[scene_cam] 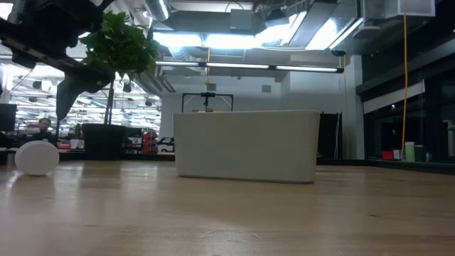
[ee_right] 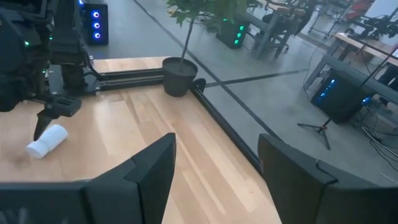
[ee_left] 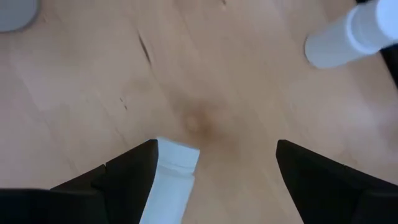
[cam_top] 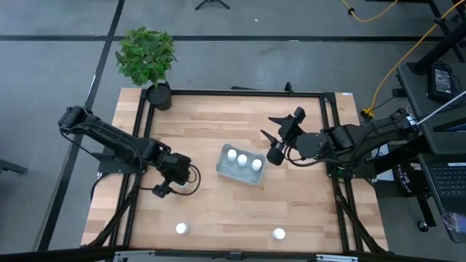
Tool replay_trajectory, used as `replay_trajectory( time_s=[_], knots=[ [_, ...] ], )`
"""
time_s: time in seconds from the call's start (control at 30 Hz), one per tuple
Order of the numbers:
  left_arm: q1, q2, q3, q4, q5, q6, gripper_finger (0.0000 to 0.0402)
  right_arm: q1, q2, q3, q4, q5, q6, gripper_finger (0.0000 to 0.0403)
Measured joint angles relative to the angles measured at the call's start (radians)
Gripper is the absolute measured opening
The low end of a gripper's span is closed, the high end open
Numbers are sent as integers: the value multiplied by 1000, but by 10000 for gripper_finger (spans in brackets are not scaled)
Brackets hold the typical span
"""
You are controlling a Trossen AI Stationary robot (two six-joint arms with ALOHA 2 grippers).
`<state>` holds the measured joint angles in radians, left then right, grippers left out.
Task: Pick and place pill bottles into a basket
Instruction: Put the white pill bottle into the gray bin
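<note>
Three pill bottles (cam_top: 242,160) stand upright side by side inside the basket (cam_top: 226,172), which sits near the middle of the table (cam_top: 211,124), so about half the job looks done. Two more bottles remain standing near the table's front edge, one (cam_top: 181,228) toward the left and one (cam_top: 279,233) toward the right, well apart from each other and from the basket. A sixth bottle (ee_right: 47,141) lies on its side on the wood just beside the left claw (cam_top: 162,191); the left wrist view shows what seems to be the same bottle (ee_left: 345,40) tipped over ahead of the fingers. That claw hovers low over the table to the left of the basket with its fingers spread wide; a white bottle-like piece (ee_left: 171,180) shows against one finger, but it is not gripped. The right claw (cam_top: 273,128) is just to the right of the basket, raised and tilted away, its fingers wide apart and holding nothing. Judging from this, three bottles are left, and the fallen one by the left claw seems the likeliest next pick.
</note>
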<state>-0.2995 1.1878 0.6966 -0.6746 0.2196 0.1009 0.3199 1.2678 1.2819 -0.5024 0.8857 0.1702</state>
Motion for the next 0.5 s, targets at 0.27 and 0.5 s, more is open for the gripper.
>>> replay_trajectory(
  time_s=[0.27,0.5],
  knots=[
    [-24,8,0,-6,27,242,322,18,-1,0,-48,-9,6,229],
    [3,67,-1,44,-42,381,322,18,-1,0,-57,-24,7,229]
  ],
)
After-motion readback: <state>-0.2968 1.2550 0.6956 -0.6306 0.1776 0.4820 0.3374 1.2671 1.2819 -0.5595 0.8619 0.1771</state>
